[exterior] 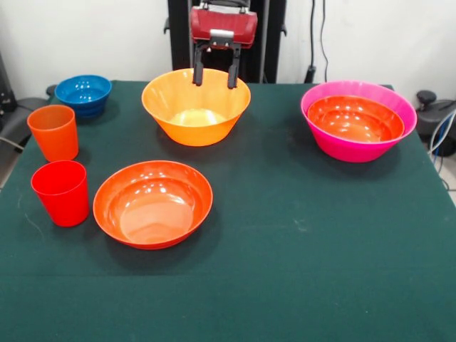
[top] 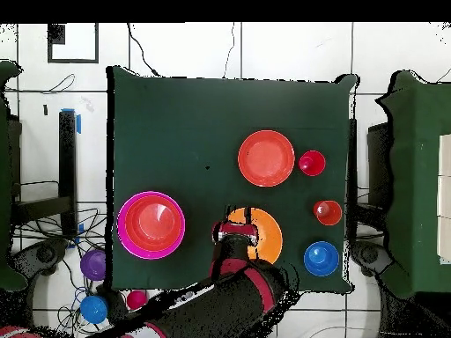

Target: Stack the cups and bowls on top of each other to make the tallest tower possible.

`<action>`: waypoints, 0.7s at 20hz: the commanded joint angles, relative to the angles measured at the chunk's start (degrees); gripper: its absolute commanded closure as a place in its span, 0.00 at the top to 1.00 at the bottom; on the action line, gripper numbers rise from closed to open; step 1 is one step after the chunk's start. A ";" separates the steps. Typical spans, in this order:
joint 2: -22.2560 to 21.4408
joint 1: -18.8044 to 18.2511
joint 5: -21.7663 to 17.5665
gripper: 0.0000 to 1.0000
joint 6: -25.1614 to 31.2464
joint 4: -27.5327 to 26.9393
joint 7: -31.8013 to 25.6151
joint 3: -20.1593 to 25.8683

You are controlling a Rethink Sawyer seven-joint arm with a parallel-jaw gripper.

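Note:
My gripper (exterior: 215, 74) is open and empty, hanging over the far rim of the yellow-orange bowl (exterior: 196, 107); in the overhead view the gripper (top: 237, 231) covers that bowl's (top: 267, 239) left part. The tower (exterior: 356, 148) is the large pink bowl with a red-orange bowl (exterior: 354, 118) nested inside, at the right; overhead it shows as the pink bowl (top: 123, 231) holding the red-orange one (top: 154, 222). A second red-orange bowl (exterior: 152, 203) (top: 266, 158) sits near the front. The orange cup (exterior: 53, 132) (top: 328, 212) and red cup (exterior: 61, 192) (top: 312, 163) stand upright at the left. A blue bowl (exterior: 83, 92) (top: 321, 258) is far left.
The dark green table (exterior: 299, 242) has open cloth at the front and right. Off the table, near the robot's base, lie a purple bowl (top: 92, 263), a second blue bowl (top: 92, 308) and a small pink-red bowl (top: 135, 299).

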 commanded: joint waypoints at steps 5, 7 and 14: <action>2.73 0.06 1.57 1.00 -0.49 -3.40 -1.45 10.92; 1.59 0.31 0.40 1.00 0.29 -2.98 0.23 12.34; -0.49 0.58 -0.95 1.00 3.05 -1.79 1.89 14.36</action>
